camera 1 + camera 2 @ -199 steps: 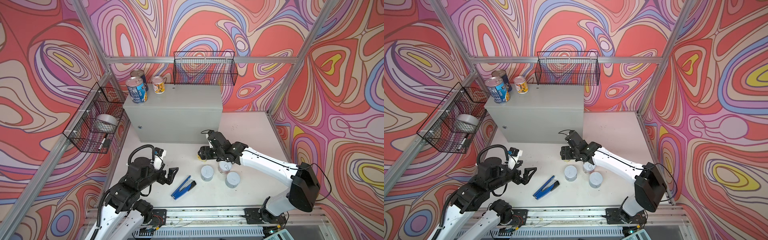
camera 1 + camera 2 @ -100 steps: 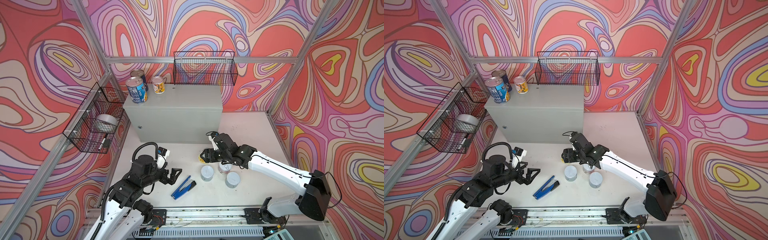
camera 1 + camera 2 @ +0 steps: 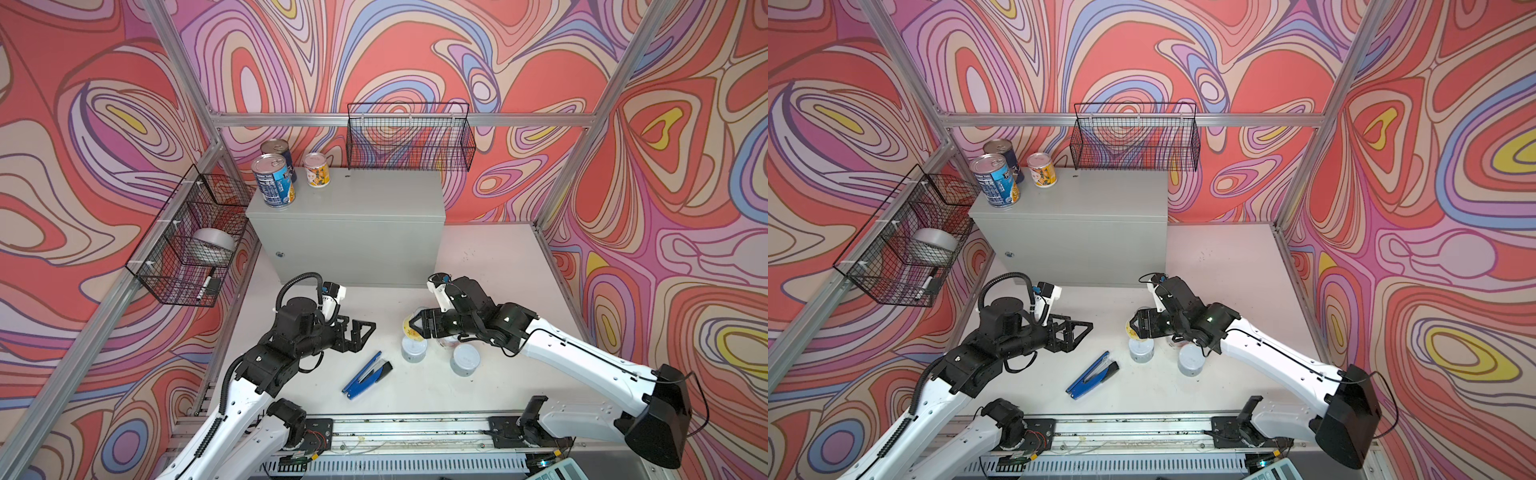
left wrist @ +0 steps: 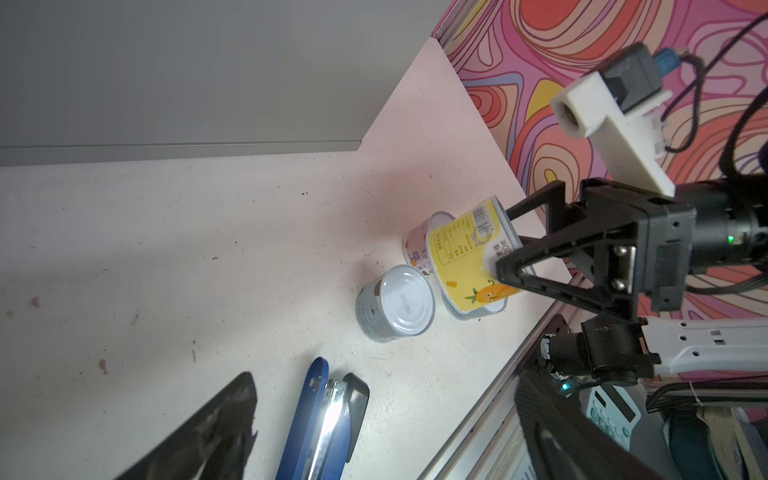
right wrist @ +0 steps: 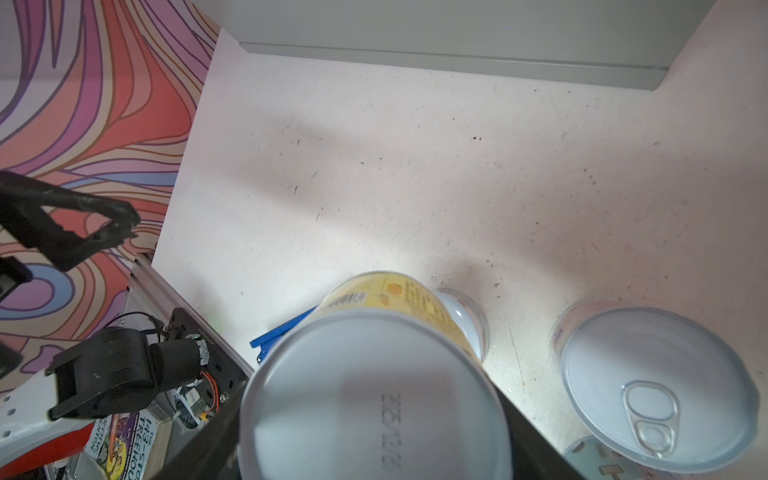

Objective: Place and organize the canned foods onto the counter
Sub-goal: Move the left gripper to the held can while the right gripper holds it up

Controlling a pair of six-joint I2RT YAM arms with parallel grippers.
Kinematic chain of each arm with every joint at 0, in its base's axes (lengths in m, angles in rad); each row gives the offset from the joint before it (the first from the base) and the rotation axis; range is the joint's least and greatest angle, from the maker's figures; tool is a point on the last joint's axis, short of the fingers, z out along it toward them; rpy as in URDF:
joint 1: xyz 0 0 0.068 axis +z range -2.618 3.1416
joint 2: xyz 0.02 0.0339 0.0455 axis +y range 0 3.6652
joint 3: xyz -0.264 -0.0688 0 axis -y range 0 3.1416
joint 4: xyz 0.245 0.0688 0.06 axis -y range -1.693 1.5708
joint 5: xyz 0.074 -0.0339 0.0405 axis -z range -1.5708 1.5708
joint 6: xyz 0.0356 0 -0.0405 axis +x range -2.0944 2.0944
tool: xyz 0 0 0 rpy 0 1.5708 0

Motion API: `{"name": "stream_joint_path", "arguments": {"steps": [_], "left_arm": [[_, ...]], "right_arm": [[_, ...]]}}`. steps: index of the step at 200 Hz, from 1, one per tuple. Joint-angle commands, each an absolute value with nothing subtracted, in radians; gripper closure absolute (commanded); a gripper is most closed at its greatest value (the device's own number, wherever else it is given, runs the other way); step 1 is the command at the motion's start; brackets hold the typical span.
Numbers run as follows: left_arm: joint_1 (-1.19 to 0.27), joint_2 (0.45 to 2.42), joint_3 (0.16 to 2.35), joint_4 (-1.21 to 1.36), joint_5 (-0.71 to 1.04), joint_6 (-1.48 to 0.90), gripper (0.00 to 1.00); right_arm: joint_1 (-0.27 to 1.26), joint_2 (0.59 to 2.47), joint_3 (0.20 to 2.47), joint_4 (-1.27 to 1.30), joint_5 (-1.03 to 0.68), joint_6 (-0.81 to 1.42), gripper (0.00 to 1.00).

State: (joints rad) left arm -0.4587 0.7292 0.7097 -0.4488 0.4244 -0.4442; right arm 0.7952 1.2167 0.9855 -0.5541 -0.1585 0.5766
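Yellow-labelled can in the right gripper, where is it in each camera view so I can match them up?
Top view: yellow-labelled can just right of centre, lower half, clamped in the right gripper.
Top view: the can just left of centre, lower half.
Left wrist: the can tilted, beside the white-lidded can.
Right wrist: nearest the lens, its white end filling the foreground.
Shared landmark: blue stapler, close by in all four.

the yellow can (image 5: 374, 399) is hiding most of the blue stapler (image 5: 274, 333), while the right arm (image 3: 484, 316) is covering much of the pink-labelled can (image 3: 449, 342).
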Motion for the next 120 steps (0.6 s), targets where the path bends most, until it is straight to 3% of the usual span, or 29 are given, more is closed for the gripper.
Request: {"name": "stream_joint_path", "arguments": {"steps": [1, 56, 120], "left_arm": [[-0.465, 0.755, 0.707, -0.345, 0.468, -0.486, 0.0], [-0.54, 0.809, 0.712, -0.281, 0.467, -0.463, 0.0], [-0.832, 0.94, 0.791, -0.306, 0.318, -0.254, 0.0]], "right_arm": [[0.792, 1.194, 0.969, -0.499, -0.202, 0.552, 0.45], [0.751, 1.198, 0.954, -0.452, -0.279, 0.548, 0.45], [0.688, 1.201, 0.945, -0.452, -0.38, 0.541, 0.45]]}}
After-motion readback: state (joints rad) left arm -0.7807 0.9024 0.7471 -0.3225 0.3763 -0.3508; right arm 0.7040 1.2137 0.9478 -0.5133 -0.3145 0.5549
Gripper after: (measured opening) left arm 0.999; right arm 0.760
